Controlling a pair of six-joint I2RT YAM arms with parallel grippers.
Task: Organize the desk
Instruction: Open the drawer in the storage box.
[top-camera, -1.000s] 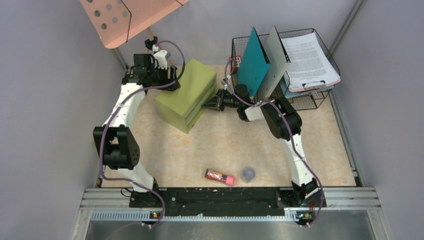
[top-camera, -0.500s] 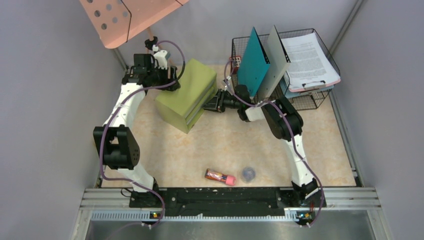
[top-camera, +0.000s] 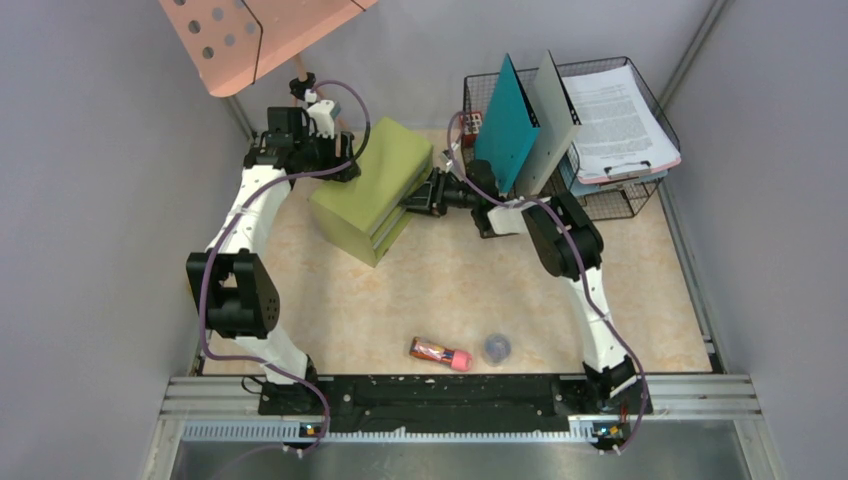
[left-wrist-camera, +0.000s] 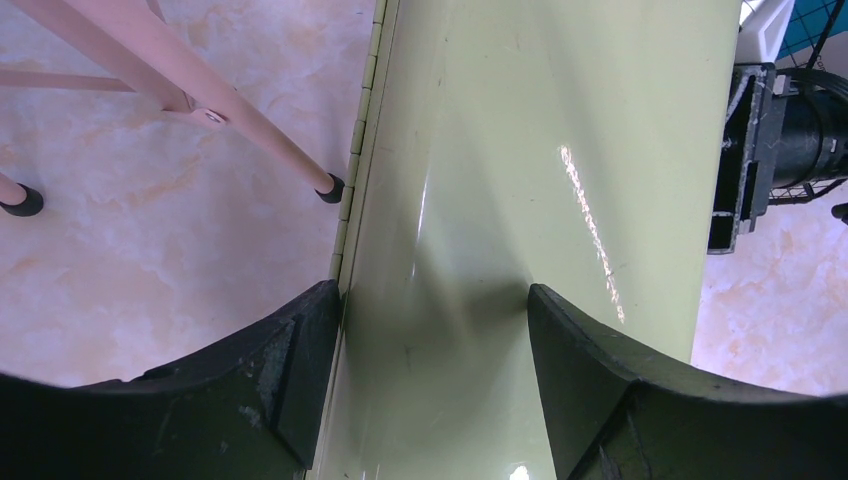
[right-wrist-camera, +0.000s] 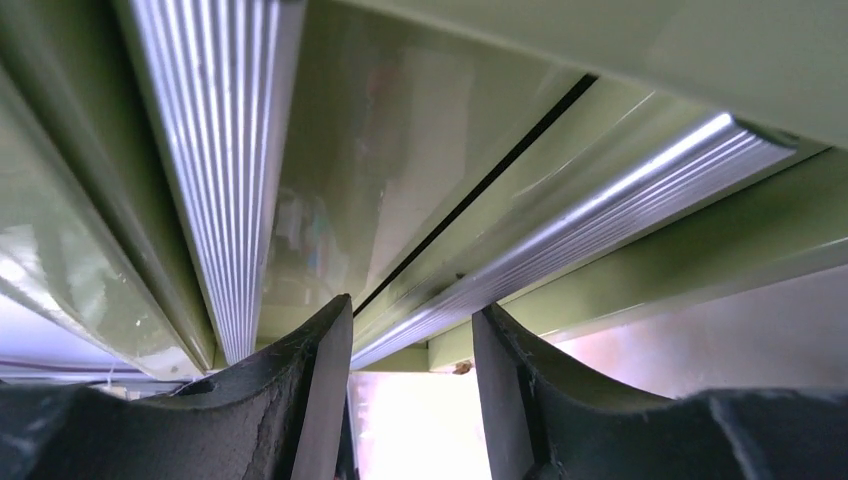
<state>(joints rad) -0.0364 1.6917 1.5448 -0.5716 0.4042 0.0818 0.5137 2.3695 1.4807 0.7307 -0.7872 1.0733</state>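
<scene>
The desk (top-camera: 460, 290) is a beige marbled tabletop. On its far left part stands an olive-green drawer box (top-camera: 372, 182), set at an angle. My left gripper (top-camera: 343, 160) is open over the box's back top edge; in the left wrist view (left-wrist-camera: 435, 300) one finger sits at the hinged edge and the other on the glossy top (left-wrist-camera: 520, 150). My right gripper (top-camera: 416, 202) is open at the box's drawer front. In the right wrist view (right-wrist-camera: 412, 318) a ribbed silver handle (right-wrist-camera: 560, 240) runs down between its jaws, which do not clamp it.
A red-and-pink tube (top-camera: 440, 352) and a small grey round object (top-camera: 497, 347) lie near the front edge. A black wire basket (top-camera: 615, 195) at the back right holds a teal folder (top-camera: 505, 125), a grey folder and papers on a clipboard (top-camera: 620, 120). A pink perforated stand (top-camera: 250, 35) overhangs the back left.
My right gripper has moved left up to the drawer front and gone from shut to open. The left arm and the box have not moved.
</scene>
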